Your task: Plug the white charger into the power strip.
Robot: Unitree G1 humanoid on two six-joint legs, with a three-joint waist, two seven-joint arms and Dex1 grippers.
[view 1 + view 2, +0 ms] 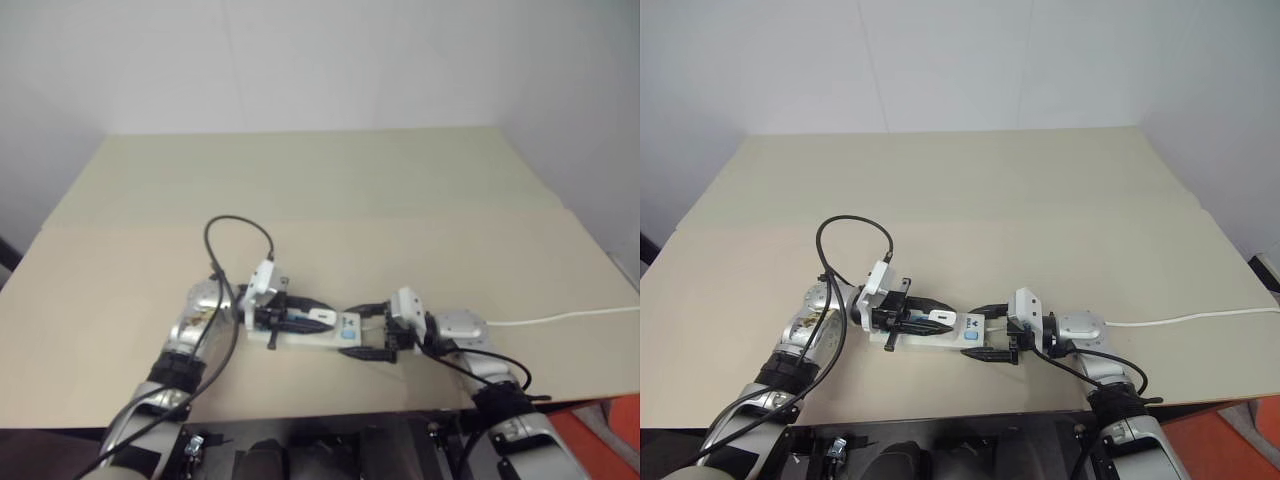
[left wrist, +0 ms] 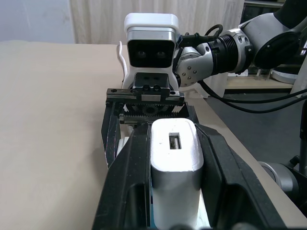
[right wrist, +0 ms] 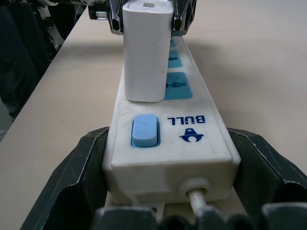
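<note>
**White charger over strip, both hands clamped**

Beige table (image 1: pixel 330 190) has lots of open surface ahead and to both sides. My work sits close to the near edge, so little room toward me. Strip's white cord (image 1: pixel 570 318) runs off over the table's right edge.

Hard to make out: the charger's prongs and the socket under it are hidden by the charger body. Cannot tell if it is seated or just resting on the face. In the head views my fingers cover most of the strip; two of the blue socket faces show only partly behind the charger in the right wrist view.

My left gripper (image 2: pixel 175 191) is closed on the white charger (image 2: pixel 173 153), a black finger on each side, pointing toward my right hand. My right gripper (image 3: pixel 170 191) is clamped on the switch end of the power strip (image 3: pixel 184 143), fingers on both long sides. Strip lies flat on the table between my hands. Charger stands upright on the strip, just past the blue switch (image 3: pixel 145 130), over the nearest socket.
</note>
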